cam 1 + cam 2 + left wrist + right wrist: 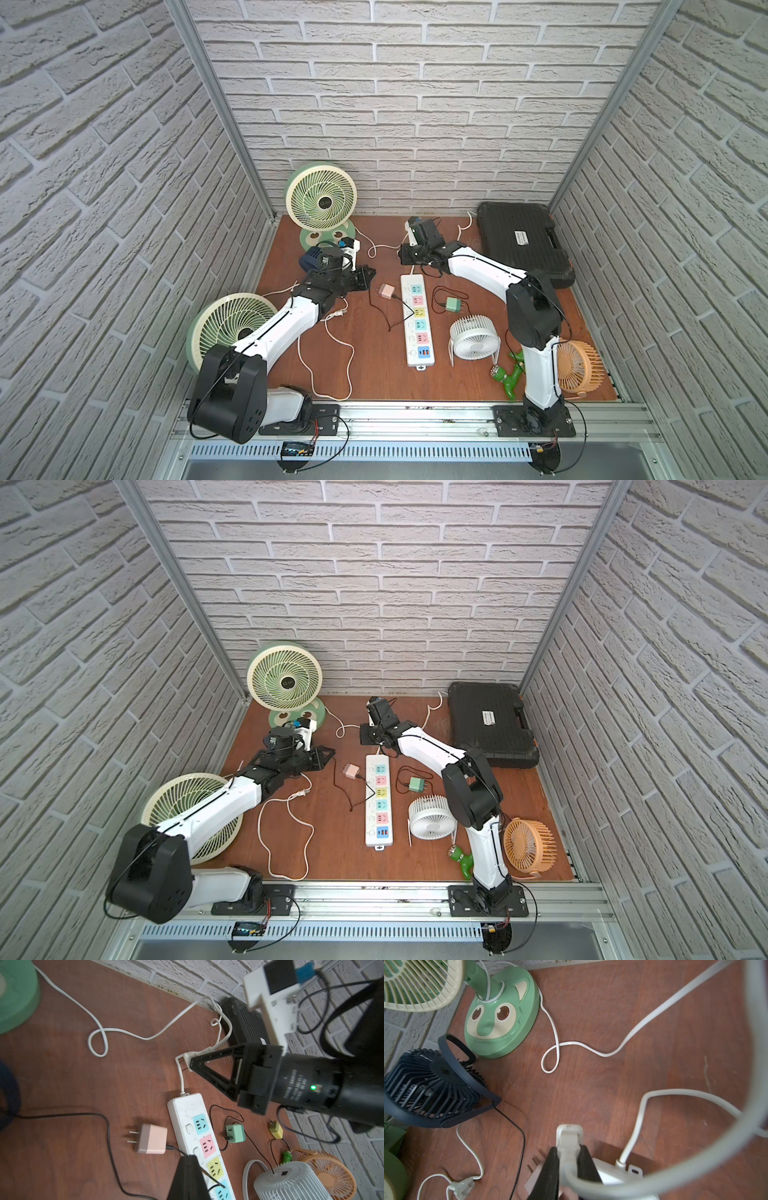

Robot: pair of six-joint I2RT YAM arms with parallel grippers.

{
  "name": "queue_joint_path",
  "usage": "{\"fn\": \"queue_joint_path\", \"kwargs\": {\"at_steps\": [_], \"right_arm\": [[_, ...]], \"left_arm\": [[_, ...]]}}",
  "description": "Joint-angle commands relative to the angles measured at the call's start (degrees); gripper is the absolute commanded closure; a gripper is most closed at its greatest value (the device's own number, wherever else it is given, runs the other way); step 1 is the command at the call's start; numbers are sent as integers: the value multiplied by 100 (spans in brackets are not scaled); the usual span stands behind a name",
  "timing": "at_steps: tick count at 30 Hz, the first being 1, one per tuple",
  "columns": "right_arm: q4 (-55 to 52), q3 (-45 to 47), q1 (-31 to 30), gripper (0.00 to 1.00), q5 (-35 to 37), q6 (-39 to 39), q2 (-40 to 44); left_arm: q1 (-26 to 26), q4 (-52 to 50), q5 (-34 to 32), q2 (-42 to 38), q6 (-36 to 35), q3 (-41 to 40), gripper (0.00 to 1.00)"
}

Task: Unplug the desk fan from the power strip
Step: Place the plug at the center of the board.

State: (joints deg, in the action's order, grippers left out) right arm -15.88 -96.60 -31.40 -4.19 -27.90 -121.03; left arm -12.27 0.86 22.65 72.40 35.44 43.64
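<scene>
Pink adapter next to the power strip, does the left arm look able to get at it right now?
Probably yes. The pink adapter lies loose on the table with nothing over it, and the left gripper hangs close beside it. Its fingers are shut, so they would have to open first.

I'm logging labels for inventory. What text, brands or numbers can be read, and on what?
Nothing reads clearly.
White label on the black plastic tool case: too small.
White lettering on the right arm's black round wrist housing: blurred.
Small black display on the front rail: unreadable.
</scene>
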Motion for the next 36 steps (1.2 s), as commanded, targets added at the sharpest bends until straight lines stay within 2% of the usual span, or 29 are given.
{"fn": "queue_joint_path", "kwargs": {"at_steps": [1, 11, 18, 26, 31, 36], "right_arm": [[-5, -633, -97, 86, -342, -3, -398], [-610, -2212, -182, 81, -442, 41, -1742], [-800, -2604, -209, 76, -476, 57, -2075], [-849, -2541, -209, 61, -500, 118, -1966], [-828, -2198, -180, 50, -410, 200, -1585], [-975, -1699, -43, 42, -292, 271, -976]], "left_arm": [[208, -274, -255, -518, -220, -237, 100], [645, -641, -358, -1373, -226, -608, 100], [755, -678, -339, -1437, -236, -670, 100], [839, -621, -330, -1385, -248, -715, 100], [875, -492, -347, -1310, -247, -775, 100], [910, -234, -419, -1118, -270, -858, 93]]}}
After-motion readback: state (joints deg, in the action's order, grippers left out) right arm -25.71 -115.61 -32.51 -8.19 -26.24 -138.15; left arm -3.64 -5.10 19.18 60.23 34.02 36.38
